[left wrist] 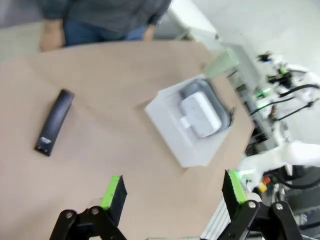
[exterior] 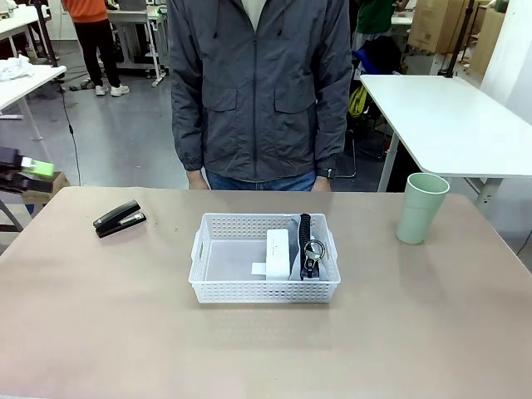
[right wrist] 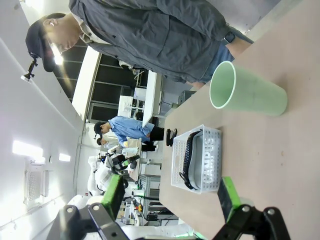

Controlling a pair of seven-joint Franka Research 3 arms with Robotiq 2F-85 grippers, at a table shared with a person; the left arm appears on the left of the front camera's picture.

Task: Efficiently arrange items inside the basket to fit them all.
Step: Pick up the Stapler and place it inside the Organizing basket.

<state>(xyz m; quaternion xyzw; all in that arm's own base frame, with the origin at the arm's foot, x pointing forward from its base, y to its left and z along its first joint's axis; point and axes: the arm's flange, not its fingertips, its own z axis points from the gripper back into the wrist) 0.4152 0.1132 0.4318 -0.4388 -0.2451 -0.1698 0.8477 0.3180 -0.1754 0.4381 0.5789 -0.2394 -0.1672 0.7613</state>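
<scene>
Shallow rectangular white plastic basket (exterior: 264, 292) w/ lattice sides & handle cut-outs sits mid-table, long side toward robot. Inside, a white rectangular box (exterior: 278, 253) stands on its narrow edge, right of centre. Grey zip pouch (right wrist: 209, 161), black trim, stands on edge btw box & basket's right wall. Can't tell if pouch touches box.

Black stapler (exterior: 120, 219) lies closed on beige table (exterior: 125, 332), left of basket, well apart from it. Pale green tapered cup (exterior: 422, 208) stands upright, mouth up, on table right of basket, also well apart.

Person in grey zip jacket (exterior: 262, 83) stands at far edge, directly behind basket, arms down, hands at table edge.

Left gripper (left wrist: 174, 192) hangs above the table. Jaws spread wide, nothing btw the green pads (left wrist: 112, 191). Its wrist view is blurred and looks down on stapler, basket w/ box, and cup beyond.

Right gripper (right wrist: 170, 196) has jaws spread wide too, holding nothing. Its wrist view is rolled sideways: cup near, basket farther off, basket lettering facing the camera.
</scene>
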